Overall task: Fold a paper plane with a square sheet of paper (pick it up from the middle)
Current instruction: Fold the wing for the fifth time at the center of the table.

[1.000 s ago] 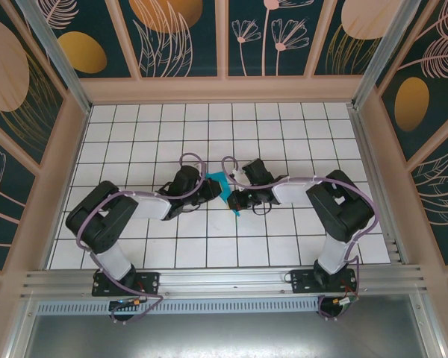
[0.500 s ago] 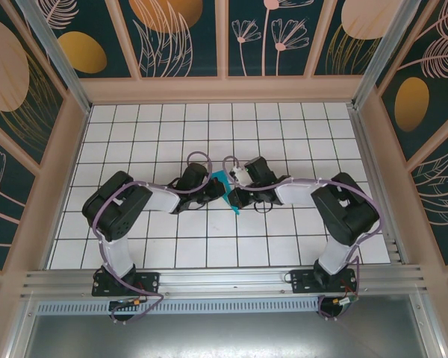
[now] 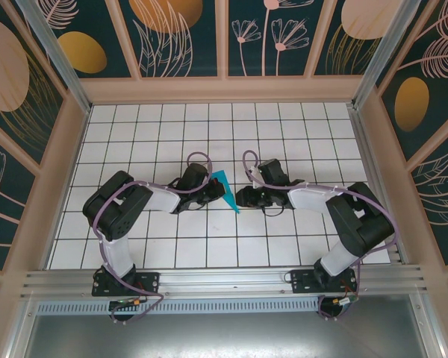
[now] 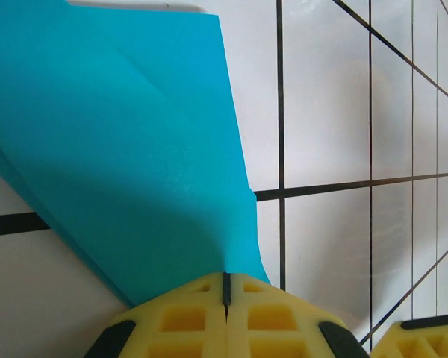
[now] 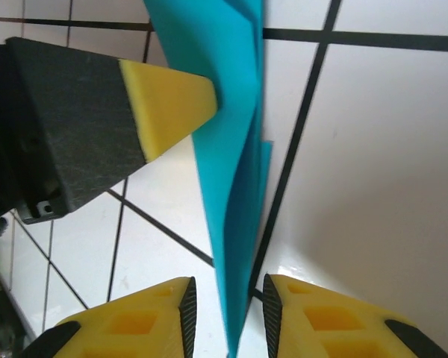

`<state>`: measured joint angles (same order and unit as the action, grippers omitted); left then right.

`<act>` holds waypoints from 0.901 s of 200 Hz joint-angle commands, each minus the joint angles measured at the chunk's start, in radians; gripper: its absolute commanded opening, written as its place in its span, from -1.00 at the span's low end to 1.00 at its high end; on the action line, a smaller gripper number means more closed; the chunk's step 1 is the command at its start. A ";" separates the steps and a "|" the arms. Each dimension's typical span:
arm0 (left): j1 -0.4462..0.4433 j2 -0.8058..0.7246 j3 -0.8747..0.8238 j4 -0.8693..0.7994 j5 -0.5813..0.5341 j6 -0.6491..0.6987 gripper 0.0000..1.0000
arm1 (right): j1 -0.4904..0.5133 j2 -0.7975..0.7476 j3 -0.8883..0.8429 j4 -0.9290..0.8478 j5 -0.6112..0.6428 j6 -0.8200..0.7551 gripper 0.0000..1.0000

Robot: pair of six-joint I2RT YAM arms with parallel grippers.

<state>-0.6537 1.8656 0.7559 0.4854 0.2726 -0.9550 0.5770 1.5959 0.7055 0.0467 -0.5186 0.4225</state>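
**Mid-fold: left pincer (image 4: 225, 289) clamps the creased paper (image 4: 127, 149) at mid-worktop (image 3: 284, 127).**
The right pincer (image 5: 228, 302), parted, is held clear of the paper's edge; next it likely must close and press the crease.

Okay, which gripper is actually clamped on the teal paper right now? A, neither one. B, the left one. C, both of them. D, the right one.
B: the left gripper has its yellow pads pressed together on an edge of the teal paper, while the right gripper has its pads apart, with the paper's end lying outside the gap.
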 commanded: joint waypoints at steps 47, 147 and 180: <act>-0.004 0.032 -0.023 -0.034 -0.022 -0.025 -0.96 | 0.008 0.046 0.009 0.005 -0.084 -0.014 -0.59; -0.004 0.036 -0.037 -0.031 -0.032 -0.051 -1.00 | 0.018 0.089 0.018 0.001 -0.127 -0.070 -0.88; -0.003 0.035 -0.062 -0.015 -0.042 -0.072 -1.00 | 0.021 0.107 0.024 -0.001 -0.135 -0.097 -0.91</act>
<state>-0.6537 1.8675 0.7361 0.5251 0.2649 -1.0031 0.5869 1.6787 0.7097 0.0494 -0.6193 0.3683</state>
